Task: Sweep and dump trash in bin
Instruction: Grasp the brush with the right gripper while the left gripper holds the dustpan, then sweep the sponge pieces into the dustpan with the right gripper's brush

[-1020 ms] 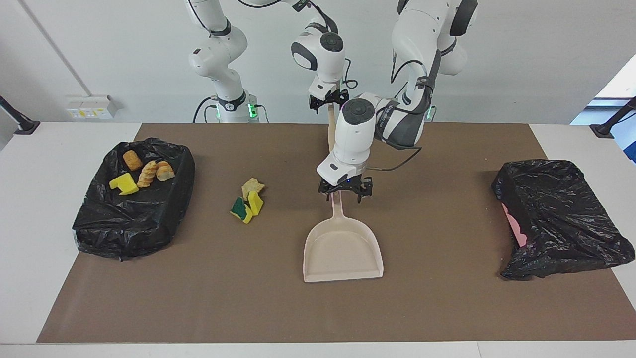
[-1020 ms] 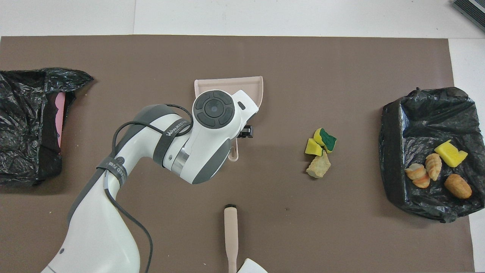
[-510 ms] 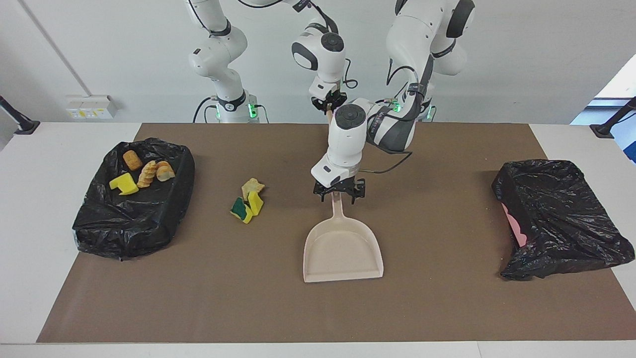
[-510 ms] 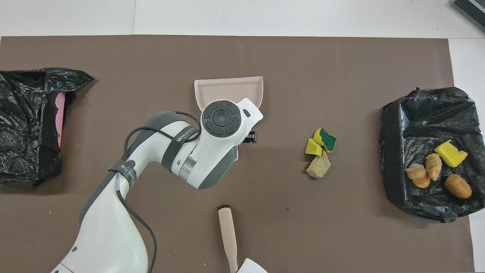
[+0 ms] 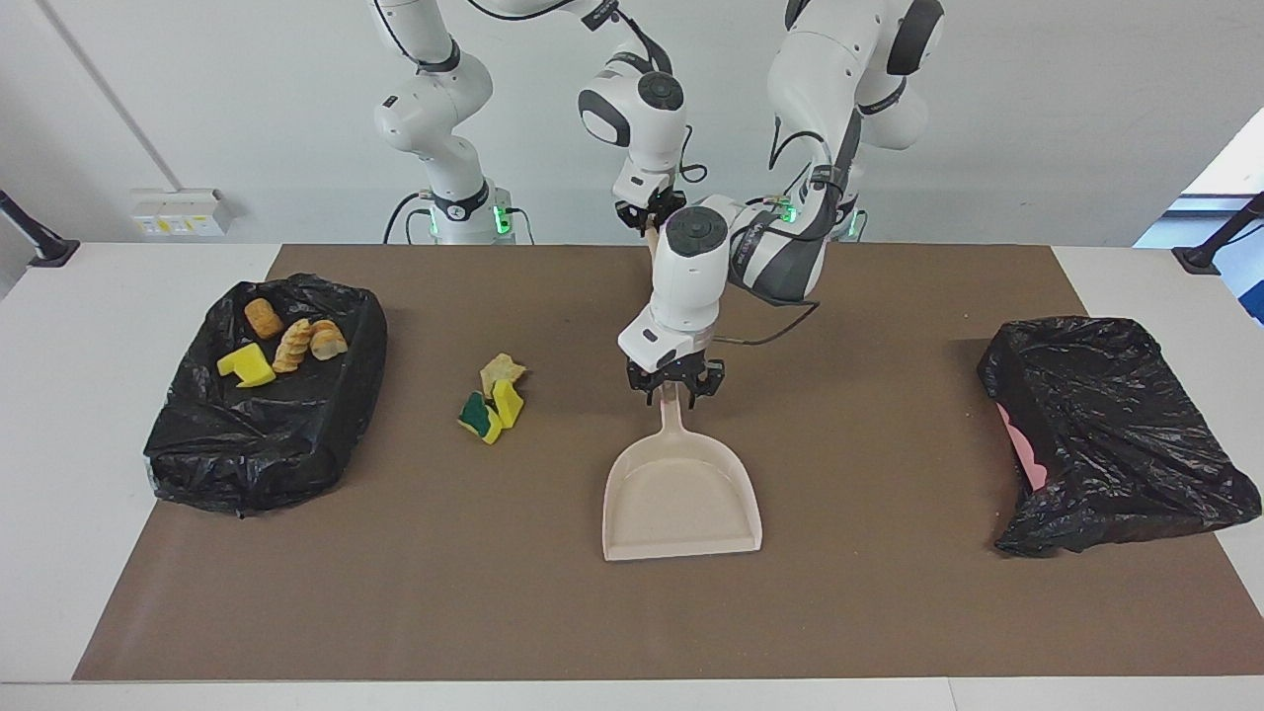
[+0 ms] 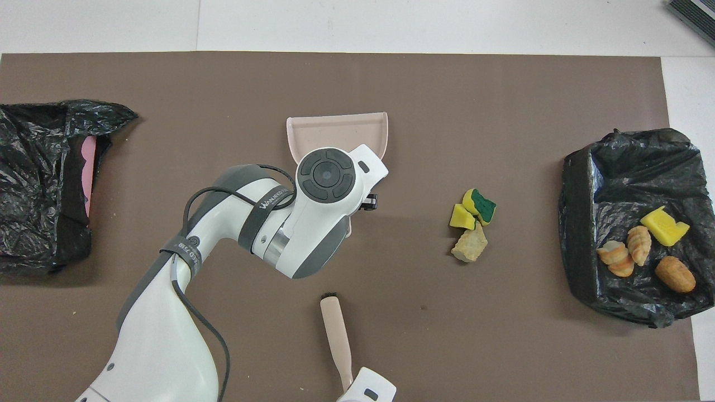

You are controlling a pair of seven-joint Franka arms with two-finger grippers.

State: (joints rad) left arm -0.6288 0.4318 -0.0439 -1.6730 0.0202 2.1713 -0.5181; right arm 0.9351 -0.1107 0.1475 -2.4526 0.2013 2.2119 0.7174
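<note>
On the worktop (image 5: pixel 889 612), toward the right arm's end from the left gripper (image 5: pixel 674 387), lie three loose bits of trash (image 5: pixel 494 400): soft yellow sponge pieces and one crumbly tan chunk. More scraps already sit in the crinkly black bin (image 5: pixel 267 434) past them. The left gripper is closing on the thin handle of the smooth beige dustpan (image 5: pixel 681 494), which lies flat below it. A moment ago it was wide open. The right gripper (image 5: pixel 652 212) has closed on the brush (image 6: pixel 335 335). Both tools look nearly ready, so sweeping can start soon. Another black bag (image 5: pixel 1106 434) sits at the left arm's end.
</note>
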